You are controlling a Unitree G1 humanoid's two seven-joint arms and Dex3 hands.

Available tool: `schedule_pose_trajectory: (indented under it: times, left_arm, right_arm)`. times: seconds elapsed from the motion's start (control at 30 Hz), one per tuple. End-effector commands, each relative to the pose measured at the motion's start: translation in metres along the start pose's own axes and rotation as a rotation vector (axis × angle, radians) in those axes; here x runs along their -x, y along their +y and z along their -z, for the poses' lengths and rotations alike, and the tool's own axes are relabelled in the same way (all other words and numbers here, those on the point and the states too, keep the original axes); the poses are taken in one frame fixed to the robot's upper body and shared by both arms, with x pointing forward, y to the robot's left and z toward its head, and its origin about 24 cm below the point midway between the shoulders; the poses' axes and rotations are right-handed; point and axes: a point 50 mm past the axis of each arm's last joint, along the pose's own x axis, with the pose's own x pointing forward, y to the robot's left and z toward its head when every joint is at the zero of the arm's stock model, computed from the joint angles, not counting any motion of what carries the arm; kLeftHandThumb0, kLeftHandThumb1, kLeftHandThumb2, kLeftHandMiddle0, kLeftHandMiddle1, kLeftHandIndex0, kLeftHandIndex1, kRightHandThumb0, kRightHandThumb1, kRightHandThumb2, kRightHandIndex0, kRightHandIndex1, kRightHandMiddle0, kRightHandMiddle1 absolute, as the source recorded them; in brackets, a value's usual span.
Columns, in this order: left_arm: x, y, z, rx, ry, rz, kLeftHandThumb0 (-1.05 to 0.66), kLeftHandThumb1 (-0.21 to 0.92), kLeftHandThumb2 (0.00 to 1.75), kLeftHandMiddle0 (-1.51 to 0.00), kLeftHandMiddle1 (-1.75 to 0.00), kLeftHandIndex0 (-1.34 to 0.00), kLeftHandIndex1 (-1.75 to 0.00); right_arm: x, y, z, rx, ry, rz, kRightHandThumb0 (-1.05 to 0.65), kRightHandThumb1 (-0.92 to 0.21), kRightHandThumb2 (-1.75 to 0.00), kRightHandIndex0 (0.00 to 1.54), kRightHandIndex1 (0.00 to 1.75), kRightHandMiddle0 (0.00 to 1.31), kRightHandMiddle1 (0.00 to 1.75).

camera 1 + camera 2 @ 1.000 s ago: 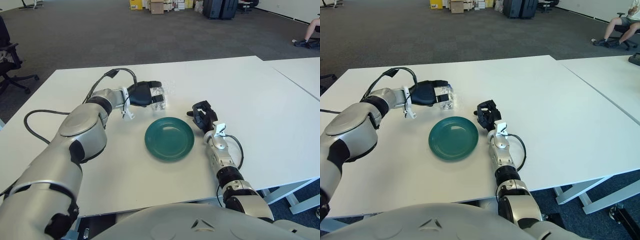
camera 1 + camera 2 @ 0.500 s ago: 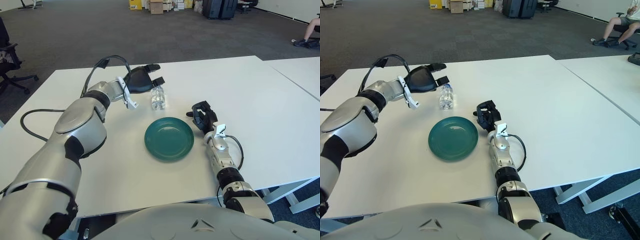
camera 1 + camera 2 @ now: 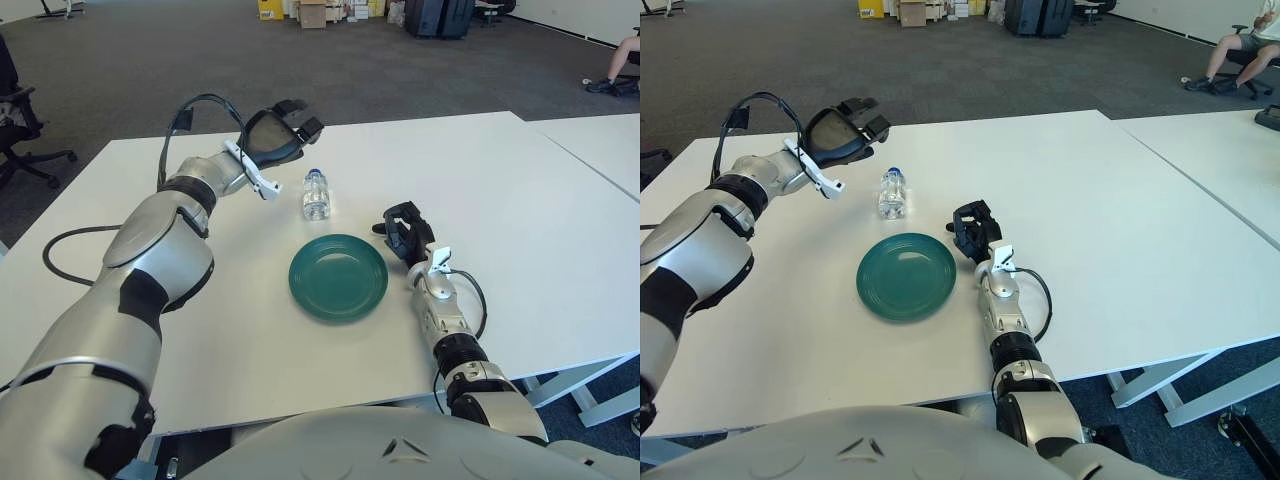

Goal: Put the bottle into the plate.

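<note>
Bottle (image 3: 316,194) on its side toward table's (image 3: 540,200) far edge behind plate (image 3: 338,277), looks light, slick; I'd grip mid-body; left hand (image 3: 277,135) open above, right hand (image 3: 405,231) curled, empty.

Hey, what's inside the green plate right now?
Nothing shows inside the green plate; its whole dish is in view and bare. The bottle lies on its side on the table beyond it, apart from the rim. The left hand hovers open, holding nothing.

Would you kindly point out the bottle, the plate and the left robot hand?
bottle (image 3: 316,196), left eye view, clear body.
plate (image 3: 338,277), left eye view, bare centre.
left robot hand (image 3: 277,133), left eye view, the palm.
</note>
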Motion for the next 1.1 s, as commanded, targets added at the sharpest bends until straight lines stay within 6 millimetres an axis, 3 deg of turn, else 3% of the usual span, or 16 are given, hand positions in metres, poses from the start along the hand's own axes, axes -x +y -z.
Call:
schedule_pose_trajectory:
  times: [0.0, 0.07, 0.13, 0.23, 0.43, 0.77, 1.07]
  left_arm:
    - [-0.001, -0.003, 0.001, 0.0, 0.041, 0.06, -0.47, 0.77, 0.77, -0.49, -0.12, -0.03, -1.34]
    - [0.004, -0.013, -0.006, -0.009, 0.033, 0.109, -0.44, 0.78, 0.72, -0.49, -0.15, -0.08, -1.43]
    - [0.007, -0.019, -0.011, -0.015, 0.027, 0.142, -0.39, 0.86, 0.58, -0.42, -0.34, -0.17, -1.59]
    - [0.012, -0.027, -0.016, -0.031, 0.013, 0.191, -0.36, 0.88, 0.53, -0.37, -0.52, -0.23, -1.66]
    - [0.021, -0.042, -0.03, -0.057, -0.019, 0.292, -0.36, 0.8, 0.65, -0.32, -0.73, -0.29, -1.7]
    - [0.032, -0.059, -0.054, -0.076, -0.071, 0.373, -0.38, 0.68, 0.83, -0.33, -0.83, -0.35, -1.72]
    - [0.03, -0.061, -0.074, -0.005, -0.07, 0.385, -0.4, 0.6, 0.94, -0.34, -0.85, -0.4, -1.74]
  right_arm:
    - [0.003, -0.004, 0.011, -0.001, 0.067, 0.016, -0.36, -0.83, -0.64, 0.4, 1.2, 0.24, 1.75]
    - [0.002, -0.004, 0.011, -0.008, 0.067, 0.014, -0.35, -0.83, -0.64, 0.4, 1.2, 0.24, 1.75]
    - [0.002, -0.004, 0.01, -0.011, 0.067, 0.015, -0.35, -0.84, -0.63, 0.4, 1.2, 0.24, 1.75]
    - [0.002, -0.005, 0.01, -0.011, 0.066, 0.018, -0.35, -0.85, -0.62, 0.4, 1.19, 0.23, 1.75]
    - [0.002, -0.005, 0.01, 0.0, 0.064, 0.029, -0.35, -0.85, -0.61, 0.4, 1.18, 0.23, 1.75]
    - [0.002, -0.004, 0.007, 0.011, 0.036, 0.032, -0.35, -0.86, -0.61, 0.41, 1.18, 0.23, 1.75]
    - [0.004, -0.006, 0.006, 0.016, 0.028, 0.037, -0.35, -0.84, -0.63, 0.43, 1.18, 0.25, 1.74]
